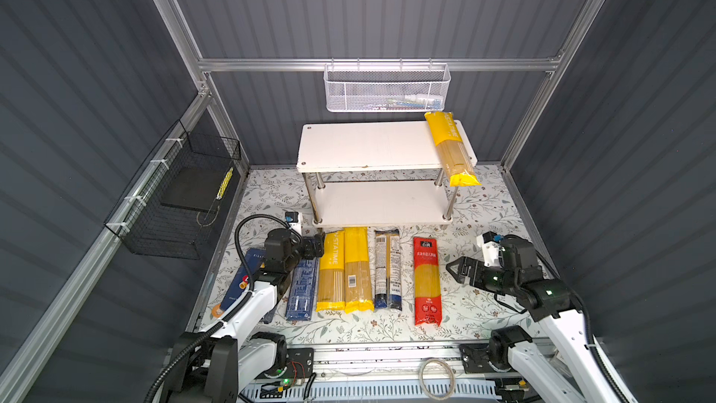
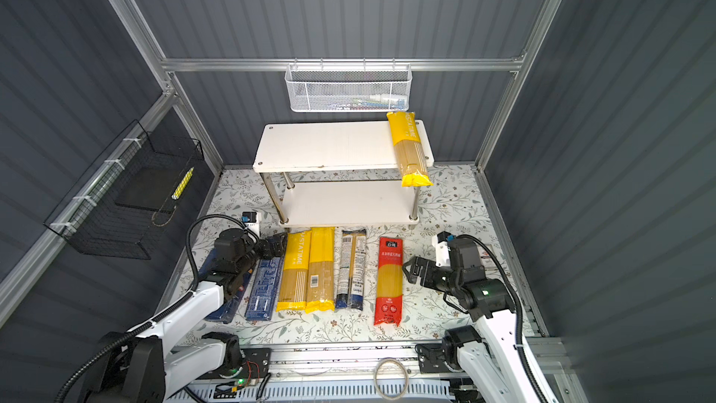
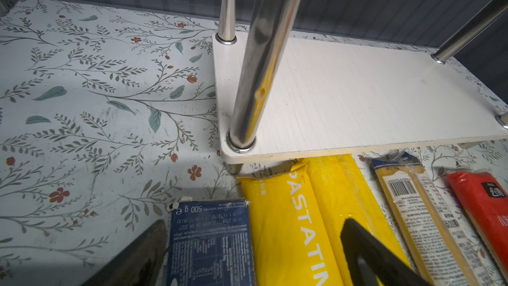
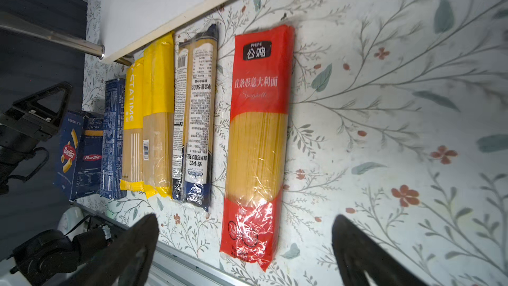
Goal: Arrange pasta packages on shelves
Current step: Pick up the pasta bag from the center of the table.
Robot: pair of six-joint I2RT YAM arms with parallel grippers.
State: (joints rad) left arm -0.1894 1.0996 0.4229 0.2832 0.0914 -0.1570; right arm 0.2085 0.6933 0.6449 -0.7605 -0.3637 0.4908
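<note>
Two-tier shelves (image 1: 368, 145), upper centre in both top views. One yellow spaghetti bag (image 1: 451, 149) lies on the top board's right end and overhangs the front edge; the lower board is bare. The rest sit in a row, lower centre, on the floral mat (image 1: 476, 304).

- Wide Barilla box (image 4: 74, 155): left end, mostly under the left arm (image 1: 255, 296). Rigid carton, probably needs gripping across its thin side.
- Red spaghetti bag (image 1: 427, 281), two yellow bags (image 1: 344, 269), grey-and-blue bag (image 1: 387, 269): light, slick film, brittle strands. Pinch mid-length, not the crimped ends.
- Narrow blue box (image 1: 301, 292): stiff, easy.

Left gripper (image 3: 253, 229) and right gripper (image 1: 457, 270): both wide, empty.
</note>
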